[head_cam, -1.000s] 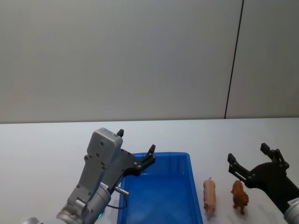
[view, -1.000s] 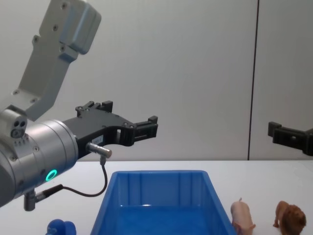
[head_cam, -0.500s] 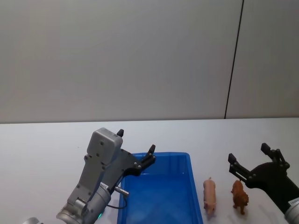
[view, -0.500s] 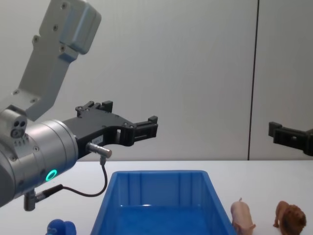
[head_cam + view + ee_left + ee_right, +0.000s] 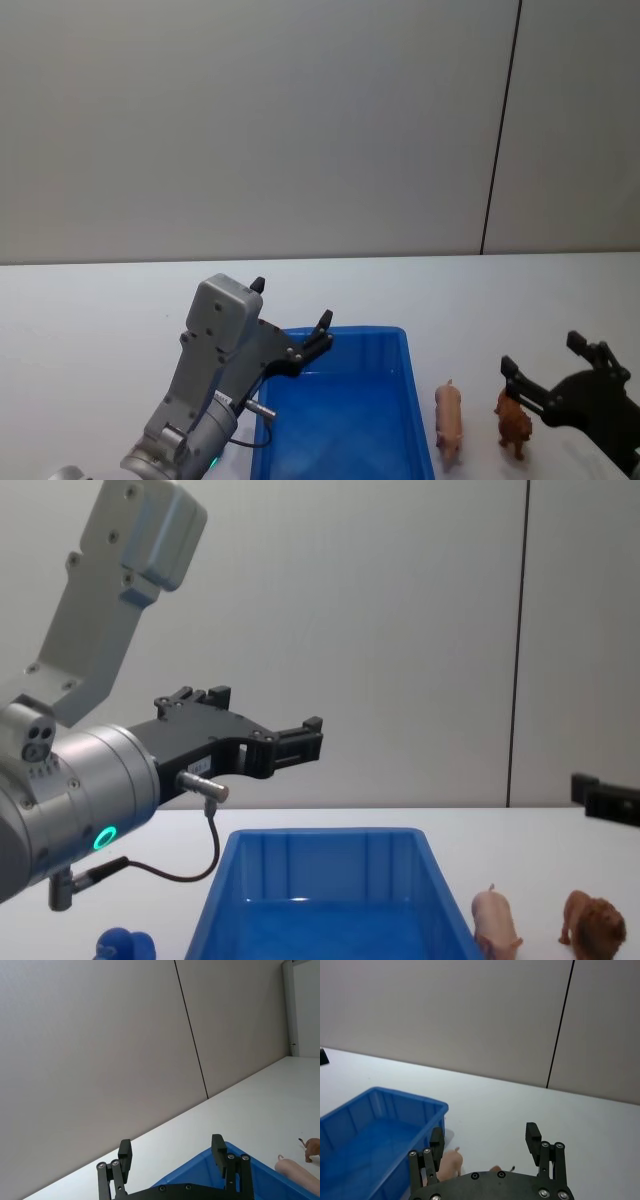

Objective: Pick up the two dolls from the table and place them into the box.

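Two dolls stand on the white table right of the box: a pale pink pig (image 5: pixel 449 420) (image 5: pixel 495 922) and a brown animal (image 5: pixel 514 424) (image 5: pixel 592 927). The box (image 5: pixel 350 331) (image 5: pixel 330 834) is a bright blue bin with nothing in it. My right gripper (image 5: pixel 542 351) (image 5: pixel 484 1131) hangs open above the brown doll, clear of it; in the right wrist view the pig (image 5: pixel 451 1162) shows just past its left finger. My left gripper (image 5: pixel 290 302) (image 5: pixel 265 708) (image 5: pixel 171 1142) is open and holds nothing, raised over the box's left rear corner.
A small blue object (image 5: pixel 125 945) lies on the table left of the box. A grey wall with a dark vertical seam (image 5: pixel 500 130) stands behind the table. White tabletop stretches behind the box and dolls.
My right gripper has dropped lower and shifted slightly right, closer to the brown doll. The left arm, the box and both dolls have not moved.
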### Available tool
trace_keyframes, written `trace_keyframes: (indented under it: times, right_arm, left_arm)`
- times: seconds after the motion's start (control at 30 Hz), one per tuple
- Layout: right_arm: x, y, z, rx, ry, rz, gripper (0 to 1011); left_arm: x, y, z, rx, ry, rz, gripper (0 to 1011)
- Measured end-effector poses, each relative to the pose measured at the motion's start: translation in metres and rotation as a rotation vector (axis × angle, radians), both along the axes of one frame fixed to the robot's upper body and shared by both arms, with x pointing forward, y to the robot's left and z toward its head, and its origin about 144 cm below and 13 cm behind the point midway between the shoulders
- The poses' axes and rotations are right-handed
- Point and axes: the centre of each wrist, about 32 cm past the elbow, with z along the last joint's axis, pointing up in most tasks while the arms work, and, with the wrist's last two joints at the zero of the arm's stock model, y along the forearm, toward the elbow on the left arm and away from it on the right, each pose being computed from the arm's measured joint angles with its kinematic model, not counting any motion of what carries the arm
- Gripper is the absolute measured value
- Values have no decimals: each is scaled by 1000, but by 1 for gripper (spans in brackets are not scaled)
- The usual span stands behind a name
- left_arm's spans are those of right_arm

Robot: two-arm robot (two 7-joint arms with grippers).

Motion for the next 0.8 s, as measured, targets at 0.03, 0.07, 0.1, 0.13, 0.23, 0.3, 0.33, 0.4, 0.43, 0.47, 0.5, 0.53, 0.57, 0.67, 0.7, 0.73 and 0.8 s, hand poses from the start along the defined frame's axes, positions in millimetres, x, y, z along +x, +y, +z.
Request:
trace_keyframes:
  times: [0.03, 0.07, 0.1, 0.13, 0.23, 0.3, 0.33, 0.4, 0.43, 0.47, 0.5, 0.53, 0.57, 0.67, 0.7, 0.73, 0.8]
  right_arm:
    - [0, -2, -1, -4, 6, 1, 1001]
    - [-1, -4, -2, -10, 18, 6, 1001]
    - [-1, -5, -3, -13, 24, 8, 1001]
    - [-1, -7, -5, -19, 37, 11, 1001]
    - [-1, -10, -8, -30, 64, 18, 1001]
    - [-1, -11, -10, -36, 76, 22, 1001]
    - [-1, -11, -10, -39, 82, 23, 1001]
    - [-1, -12, -13, -50, 100, 26, 1001]
    - [-1, -12, -14, -54, 106, 29, 1001]
    - [-1, -12, -16, -60, 117, 32, 1001]
    - [-1, -12, -17, -63, 122, 33, 1001]
    - [0, -12, -19, -66, 128, 34, 1001]
    - [0, -12, -19, -70, 133, 35, 1001]
    - [1, -10, -23, -82, 152, 42, 1001]
    - [2, -10, -24, -83, 154, 42, 1001]
    - [2, -10, -25, -86, 158, 43, 1001]
    - [3, -9, -27, -91, 167, 45, 1001]
  left_arm:
    - [0, 0, 0, 0, 0, 0, 1002]
    - [0, 0, 0, 0, 0, 0, 1002]
    - [0, 0, 0, 0, 0, 0, 1002]
    - [0, 0, 0, 0, 0, 0, 1001]
    - [0, 0, 0, 0, 0, 0, 1002]
    - [0, 0, 0, 0, 0, 0, 1002]
    - [0, 0, 0, 0, 0, 0, 1002]
    - [0, 0, 0, 0, 0, 0, 1002]
    - [0, 0, 0, 0, 0, 0, 1002]
    - [0, 0, 0, 0, 0, 0, 1002]
    - [0, 0, 0, 0, 0, 0, 1001]
    - [0, 0, 0, 0, 0, 0, 1001]
    - [0, 0, 0, 0, 0, 0, 1002]
    - [0, 0, 0, 0, 0, 0, 1002]
    - [0, 0, 0, 0, 0, 0, 1002]
    - [0, 0, 0, 0, 0, 0, 1002]
    - [0, 0, 0, 0, 0, 0, 1002]
